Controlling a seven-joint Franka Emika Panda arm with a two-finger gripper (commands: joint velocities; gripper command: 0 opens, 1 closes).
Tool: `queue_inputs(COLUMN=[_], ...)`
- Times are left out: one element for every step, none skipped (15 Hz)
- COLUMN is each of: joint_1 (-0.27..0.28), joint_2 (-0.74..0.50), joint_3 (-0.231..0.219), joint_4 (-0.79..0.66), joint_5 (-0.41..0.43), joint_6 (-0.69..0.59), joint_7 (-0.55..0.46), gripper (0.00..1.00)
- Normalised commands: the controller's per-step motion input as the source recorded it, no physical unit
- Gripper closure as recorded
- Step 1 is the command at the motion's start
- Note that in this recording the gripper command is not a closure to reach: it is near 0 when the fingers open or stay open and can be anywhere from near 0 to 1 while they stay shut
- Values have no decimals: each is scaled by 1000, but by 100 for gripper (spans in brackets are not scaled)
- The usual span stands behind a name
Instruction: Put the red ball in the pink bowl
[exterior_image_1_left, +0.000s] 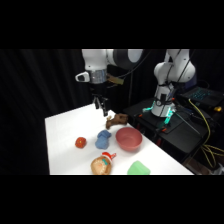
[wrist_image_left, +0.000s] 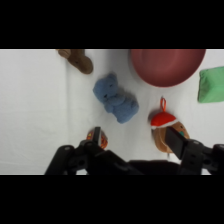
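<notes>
From my side cam, L to R: red ball (exterior_image_1_left: 80, 142) sits at the table's (exterior_image_1_left: 62, 130) left, alone, well apart from the pink bowl (exterior_image_1_left: 128, 138), which is at its 3 o'clock w/ a blue plush (exterior_image_1_left: 103, 139) between them. Gripper (exterior_image_1_left: 100, 106) hangs above, holding nothing. Wrist cam shows fingers (wrist_image_left: 173, 141) spread apart; the ball looks half hidden behind the left one, I think.

Bright white counter (exterior_image_1_left: 65, 145) against a dark room, soft blur throughout, faint shadows beneath objects, teal glow at the arm's base.
</notes>
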Motion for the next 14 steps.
queue_inputs(joint_1=[-21, -27, -37, -50, -61, -74, -74, -80, -80, -82, -74, -68, -59, -47], joint_2=[34, 69, 117, 202, 256, 346, 386, 456, 498, 527, 551, 543, 568, 575], joint_3=[11, 1, -9, -25, -32, -42, -46, -49, -42, -32, -28, -17, -15, -7], joint_4=[64, 132, 226, 359, 428, 527, 555, 605, 622, 609, 602, 569, 559, 551], joint_5=[37, 3, -7, -33, -20, -13, -33, -26, -5, 25, 23, 33, 28, 31], joint_6=[-19, 6, -3, -17, -7, 15, 40, 80, 103, 130, 139, 129, 146, 131], joint_7=[-15, -8, -13, 10, -11, -13, 2, -11, -32, -51, -22, -8, 22, 42], gripper=[0, 0, 0, 0, 0, 0, 0, 0, 0, 0, 0, 0, 0, 0])
